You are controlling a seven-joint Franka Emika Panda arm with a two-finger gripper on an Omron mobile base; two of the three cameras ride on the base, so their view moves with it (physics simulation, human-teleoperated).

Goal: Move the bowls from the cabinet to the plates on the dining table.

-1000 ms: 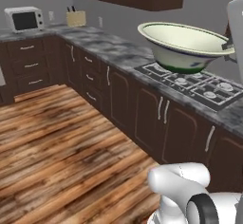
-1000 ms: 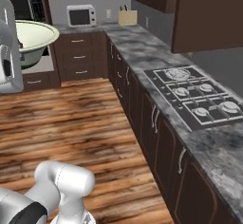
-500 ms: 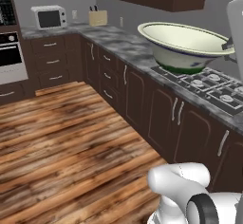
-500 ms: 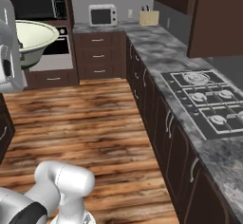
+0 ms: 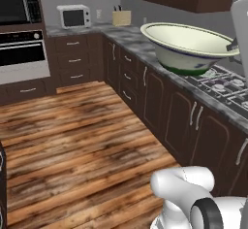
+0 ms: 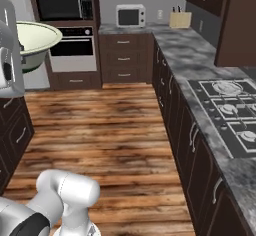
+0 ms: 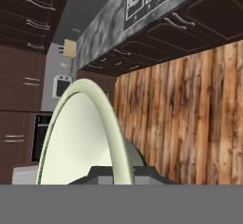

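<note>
**A:** Carrying it by the rim, looks like. The gripper (image 7: 114, 178) is pinched tight on the edge of the cream-and-green bowl (image 5: 188, 46), held high above the wood floor (image 5: 77, 140), probably so it clears the counter (image 6: 200, 65) while travelling.

**B:** Count check: one bowl, two microwaves (image 6: 131, 16), one hob (image 6: 232, 112).

Two base cameras behind the arm, one on the hand

Both base views look forward and down over the striped brown plank floor (image 5: 82, 140), sharing the small white microwave (image 6: 131, 16) at 12 o'clock; the rolled hand view sits close against the cream-white, green-bottomed bowl (image 7: 80, 137).
</note>
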